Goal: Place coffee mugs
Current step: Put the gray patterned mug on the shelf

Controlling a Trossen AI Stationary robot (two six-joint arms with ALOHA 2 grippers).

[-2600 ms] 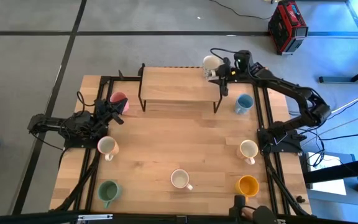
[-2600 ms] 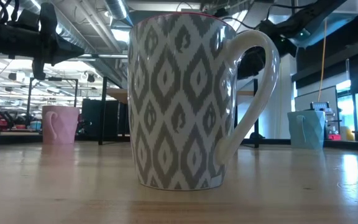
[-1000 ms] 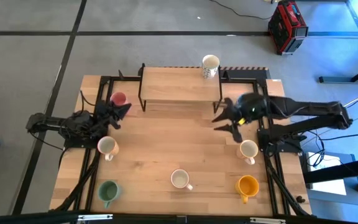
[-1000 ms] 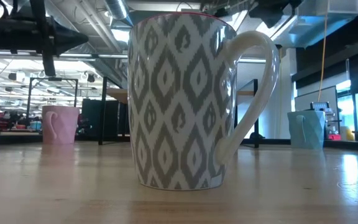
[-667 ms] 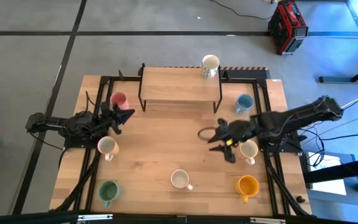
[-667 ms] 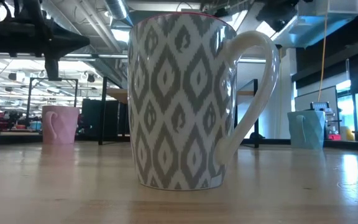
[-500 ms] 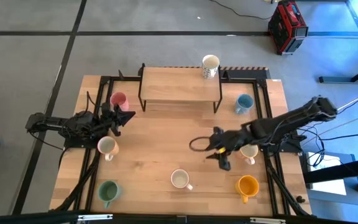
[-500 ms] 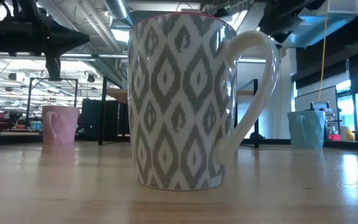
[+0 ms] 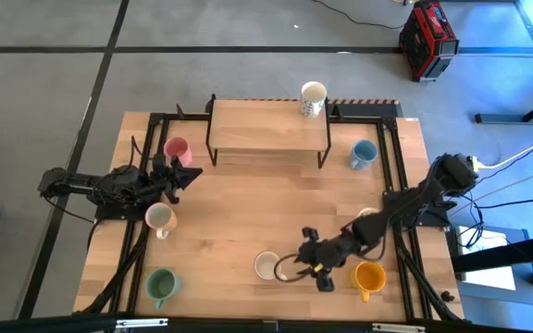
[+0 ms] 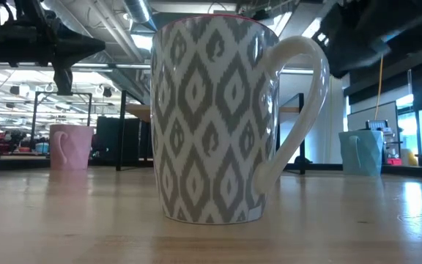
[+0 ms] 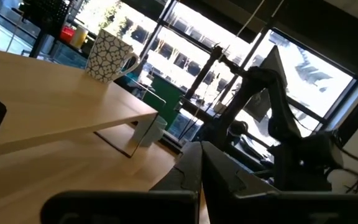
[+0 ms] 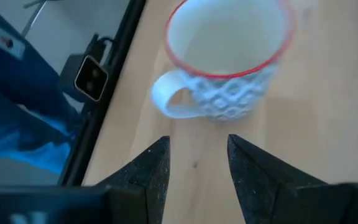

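Note:
A grey-and-white patterned mug with a red rim (image 9: 266,265) stands upright on the table near its front edge, its handle (image 12: 169,99) pointing toward my right gripper. In the low view this mug (image 10: 211,121) fills the picture. My right gripper (image 9: 288,269) hovers just right of it, open and tilted down, with the fingers (image 12: 157,165) short of the handle. My left gripper (image 9: 189,174) is shut and empty at the left, beside a pink mug (image 9: 176,149). A speckled mug (image 9: 314,97) stands on the raised wooden shelf (image 9: 266,128).
More mugs stand on the table: cream (image 9: 160,218), green (image 9: 161,283), orange-yellow (image 9: 369,276), light blue (image 9: 363,154), and a cream one (image 9: 370,218) partly under my right arm. Black frame rails run along both sides.
My right gripper has swept from beside the shelf at the far right toward the table's near edge and left, sinking and tipping down, and has come up to the patterned mug. It has stayed open. No mug has moved.

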